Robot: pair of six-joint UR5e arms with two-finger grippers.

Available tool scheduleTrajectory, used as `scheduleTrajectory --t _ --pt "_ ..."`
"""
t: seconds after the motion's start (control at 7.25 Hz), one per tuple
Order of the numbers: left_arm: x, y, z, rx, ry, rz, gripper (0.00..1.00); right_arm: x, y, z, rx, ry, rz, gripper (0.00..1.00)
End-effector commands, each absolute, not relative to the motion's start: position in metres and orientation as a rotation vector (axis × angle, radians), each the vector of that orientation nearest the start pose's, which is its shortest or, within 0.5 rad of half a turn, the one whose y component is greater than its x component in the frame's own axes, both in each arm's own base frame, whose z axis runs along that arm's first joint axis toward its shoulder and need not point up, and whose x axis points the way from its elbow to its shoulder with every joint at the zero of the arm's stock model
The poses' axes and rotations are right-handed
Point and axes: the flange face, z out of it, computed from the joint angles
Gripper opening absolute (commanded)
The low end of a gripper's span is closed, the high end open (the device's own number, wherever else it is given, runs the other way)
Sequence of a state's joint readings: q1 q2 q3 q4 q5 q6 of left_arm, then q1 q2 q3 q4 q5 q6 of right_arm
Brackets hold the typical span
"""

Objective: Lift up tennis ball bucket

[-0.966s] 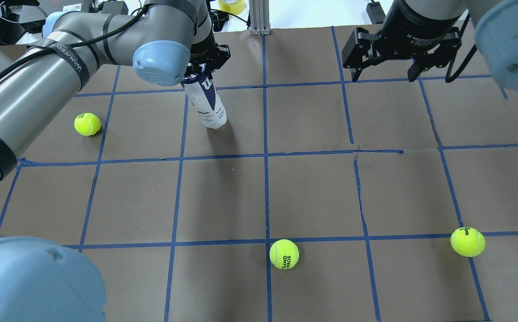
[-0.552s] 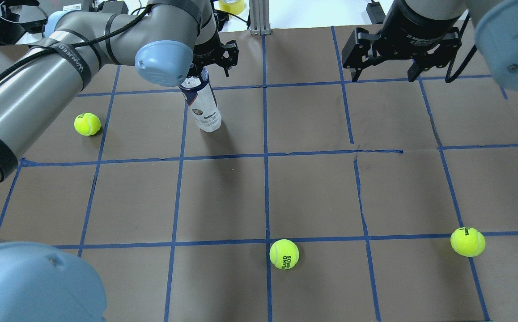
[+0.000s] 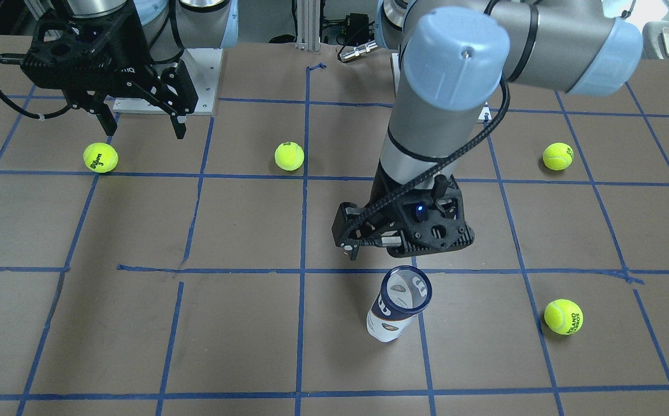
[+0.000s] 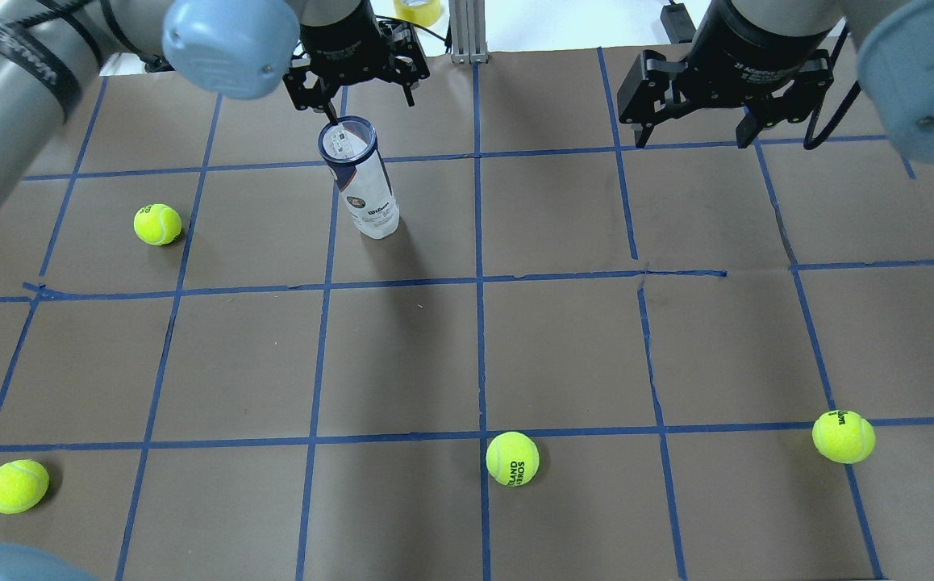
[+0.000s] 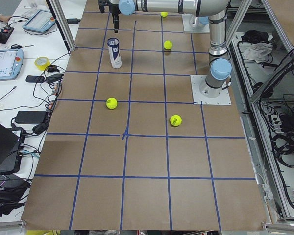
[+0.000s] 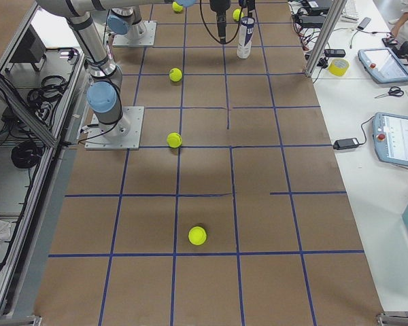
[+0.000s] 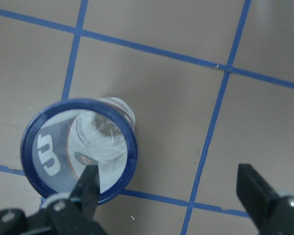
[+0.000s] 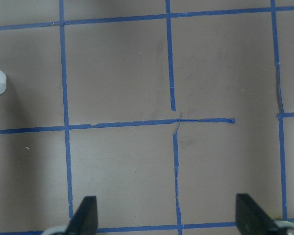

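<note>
The tennis ball bucket point(image 4: 360, 187) is a slim white and navy can with a dark blue rim. It stands upright on the brown paper with nothing holding it, and also shows in the front view point(image 3: 398, 306). My left gripper point(image 4: 356, 97) is open and hangs just above and behind its top. In the left wrist view the open rim point(image 7: 78, 149) lies under one finger point(image 7: 88, 188), outside the gap of the gripper point(image 7: 171, 196). My right gripper point(image 4: 693, 135) is open and empty, far to the right.
Several loose yellow-green tennis balls lie around: one left of the can point(image 4: 157, 223), one at the near left point(image 4: 16, 486), one at the near middle point(image 4: 512, 458), one at the near right point(image 4: 843, 436). Blue tape lines grid the paper. Cables and tape sit beyond the far edge.
My left gripper, earlier shut on the tilted can's top, has opened and moved up and back. The can now stands upright on its own. The right arm has not moved.
</note>
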State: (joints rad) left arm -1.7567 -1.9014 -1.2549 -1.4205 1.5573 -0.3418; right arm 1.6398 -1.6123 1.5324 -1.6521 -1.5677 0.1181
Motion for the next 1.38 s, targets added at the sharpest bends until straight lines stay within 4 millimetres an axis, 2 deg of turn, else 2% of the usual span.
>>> scheduleTrajectory --t 0.0,0.28,0.41,0.55,0.69,0.97,1.24 --pt "-0.232 -0.561 0.533 0.007 3.164 -0.166 1.0 0.167 -0.477 0.536 0.076 3.113 -0.25 1.0" --pt "-0.188 -0.538 0.551 0.102 3.152 -0.129 1.0 0.167 -0.477 0.535 0.076 3.111 -0.247 1.0" --pt "-0.162 -0.531 0.546 0.134 3.153 -0.109 1.0 0.167 -0.477 0.535 0.076 3.113 -0.245 1.0" --pt "-0.14 -0.527 0.537 0.076 3.151 -0.078 1.0 0.167 -0.477 0.535 0.076 3.113 -0.247 1.0" --pt "-0.127 -0.521 0.528 0.037 3.152 -0.054 1.0 0.167 -0.477 0.535 0.076 3.113 -0.245 1.0" --pt "-0.124 -0.506 0.527 0.025 3.151 -0.058 1.0 0.167 -0.477 0.535 0.076 3.113 -0.247 1.0" --pt "-0.117 -0.509 0.528 0.003 3.153 -0.08 1.0 0.167 -0.477 0.535 0.076 3.113 -0.247 1.0"
